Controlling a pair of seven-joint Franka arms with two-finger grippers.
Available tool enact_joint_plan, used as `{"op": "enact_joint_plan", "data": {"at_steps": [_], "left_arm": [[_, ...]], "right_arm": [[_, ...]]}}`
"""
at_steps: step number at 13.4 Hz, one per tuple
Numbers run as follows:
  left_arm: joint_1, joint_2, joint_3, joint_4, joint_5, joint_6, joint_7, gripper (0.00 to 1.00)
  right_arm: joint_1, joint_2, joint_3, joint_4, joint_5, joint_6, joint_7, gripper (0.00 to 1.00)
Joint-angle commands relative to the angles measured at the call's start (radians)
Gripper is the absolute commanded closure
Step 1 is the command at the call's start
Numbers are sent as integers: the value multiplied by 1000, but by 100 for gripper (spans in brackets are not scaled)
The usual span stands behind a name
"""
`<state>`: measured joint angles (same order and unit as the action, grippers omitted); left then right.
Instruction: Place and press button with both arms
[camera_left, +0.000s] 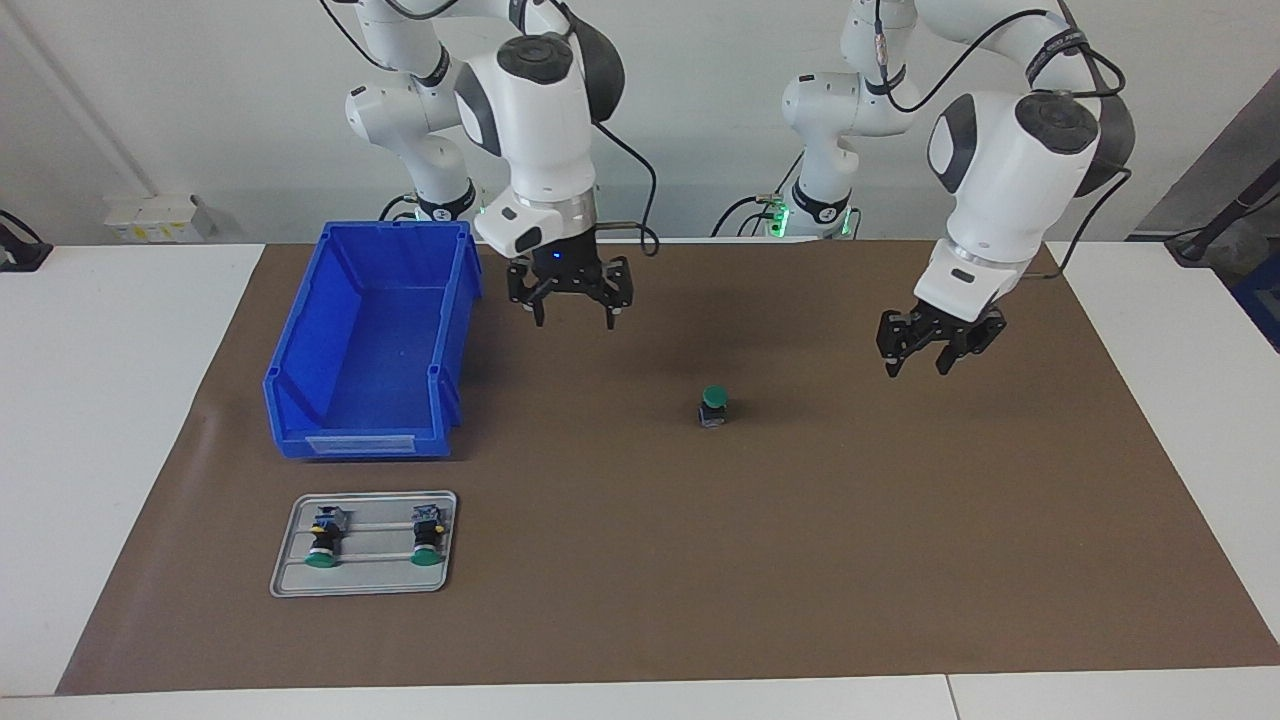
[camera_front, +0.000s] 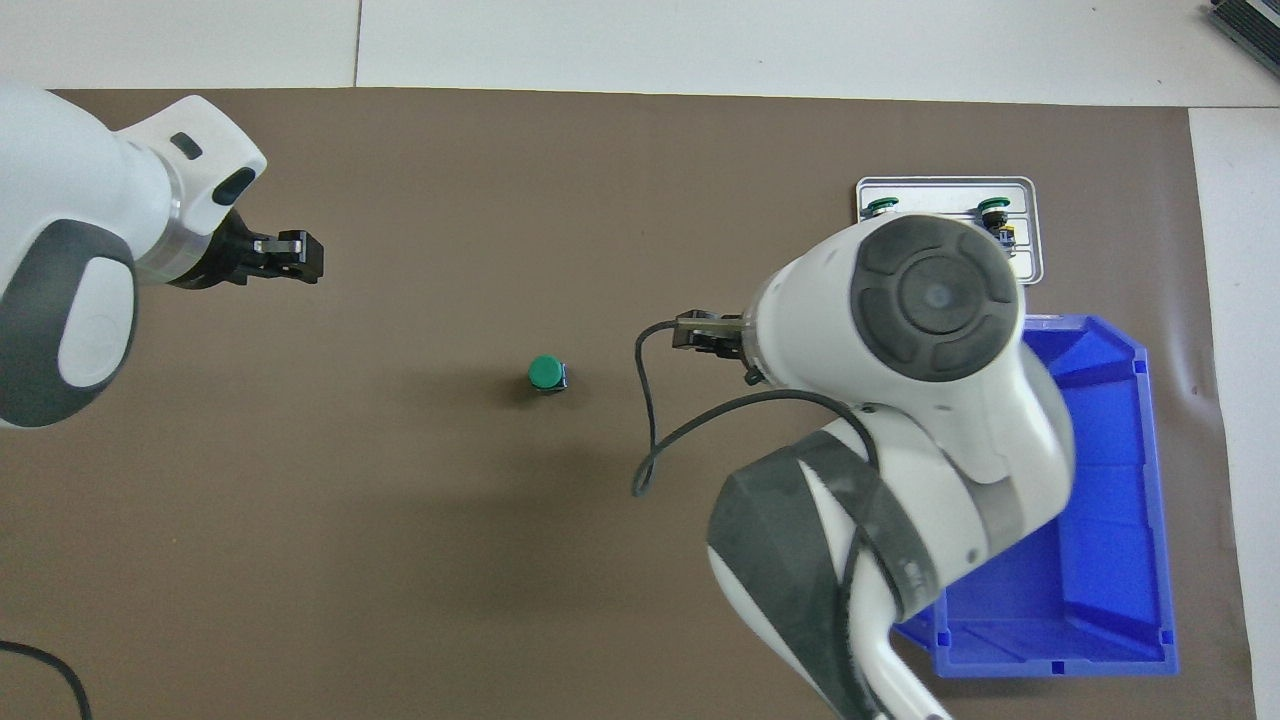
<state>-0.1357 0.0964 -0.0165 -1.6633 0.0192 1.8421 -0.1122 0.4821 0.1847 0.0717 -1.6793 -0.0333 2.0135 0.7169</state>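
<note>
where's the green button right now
The button stands upright on the brown mat, mid-table in both views, untouched, between the two raised grippers and nearer the robots than the tray.

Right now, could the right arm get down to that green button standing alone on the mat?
Probably yes: the button stands alone on open mat, and the right gripper hangs open above the mat nearby.

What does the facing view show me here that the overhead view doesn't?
Only the facing view shows the right tool whole with open fingers, the whole blue bin and both spare buttons complete on the tray. Only the overhead view shows the button's cap from above. Both show the button upright on the brown mat, untouched, and the left tool off to its side.
</note>
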Motion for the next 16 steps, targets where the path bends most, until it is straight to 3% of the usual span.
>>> {"op": "enact_joint_plan", "data": {"at_steps": [1, 6, 7, 8, 11, 16], "left_arm": [[34, -8, -10, 115, 27, -163, 28, 25], [24, 0, -10, 238, 27, -398, 25, 21], [24, -6, -10, 237, 28, -400, 25, 16], [28, -15, -13, 229, 22, -391, 25, 0], [39, -40, -10, 180, 21, -371, 31, 0], [85, -104, -10, 25, 21, -204, 31, 0]], "right_arm": [[67, 108, -6, 62, -25, 74, 93, 0], [179, 258, -6, 105, -117, 148, 213, 0], [184, 303, -6, 146, -129, 155, 223, 0], [188, 344, -6, 180, -149, 157, 233, 0], [205, 389, -6, 201, -166, 200, 254, 0], [208, 420, -6, 201, -214, 280, 266, 0]]}}
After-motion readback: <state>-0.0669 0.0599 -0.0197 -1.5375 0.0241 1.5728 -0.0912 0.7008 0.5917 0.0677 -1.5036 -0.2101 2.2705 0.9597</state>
